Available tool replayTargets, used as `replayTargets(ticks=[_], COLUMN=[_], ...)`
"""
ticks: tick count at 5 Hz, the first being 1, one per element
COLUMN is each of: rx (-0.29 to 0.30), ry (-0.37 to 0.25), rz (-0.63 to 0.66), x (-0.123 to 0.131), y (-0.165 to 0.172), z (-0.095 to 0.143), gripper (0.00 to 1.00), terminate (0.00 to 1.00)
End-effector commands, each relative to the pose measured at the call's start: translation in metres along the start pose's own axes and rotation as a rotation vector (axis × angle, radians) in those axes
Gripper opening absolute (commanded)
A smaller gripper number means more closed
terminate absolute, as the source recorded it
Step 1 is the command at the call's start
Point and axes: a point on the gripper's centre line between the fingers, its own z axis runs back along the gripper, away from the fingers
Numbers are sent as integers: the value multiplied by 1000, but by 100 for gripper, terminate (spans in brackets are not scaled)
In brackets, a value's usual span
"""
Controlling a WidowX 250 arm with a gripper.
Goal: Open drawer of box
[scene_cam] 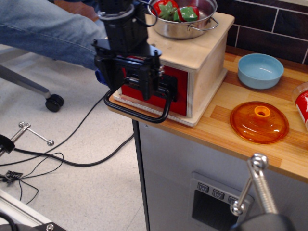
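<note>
Nearest the camera, a blurred metal rod [260, 187] is rising in the lower right corner, below and in front of the box [192, 62]. The box is sitting at the left end of the wooden counter [250, 139], and its drawer [159, 91], with the red front, is facing the camera. The black loop handle [139, 108] is jutting forward from that front, out past the counter edge.

The gripper [129, 79] is hanging just in front of the box's left half, directly above the handle, its black fingers pointing down toward the loop. The fingers are apart, not clamped on the handle; they are merging with the black plate behind them.

The drawer front is lying flush with the box, so it looks closed. By my judgement the approach is nearly done; gripping the handle and pulling it outward are still to come.

To the right of the box, an orange lid [260, 122] is lying on the counter, with a blue bowl [261, 70] behind it. On top of the box, a steel pot [185, 21] is standing.
</note>
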Motion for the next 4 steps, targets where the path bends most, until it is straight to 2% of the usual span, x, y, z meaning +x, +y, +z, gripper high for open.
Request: replayTargets(ticks=[1, 4], rx=[63, 101], ry=[-69, -108], rz=[18, 0], x=[11, 2], y=[6, 2], z=[-8, -48], gripper=[100, 100], terminate=[0, 0])
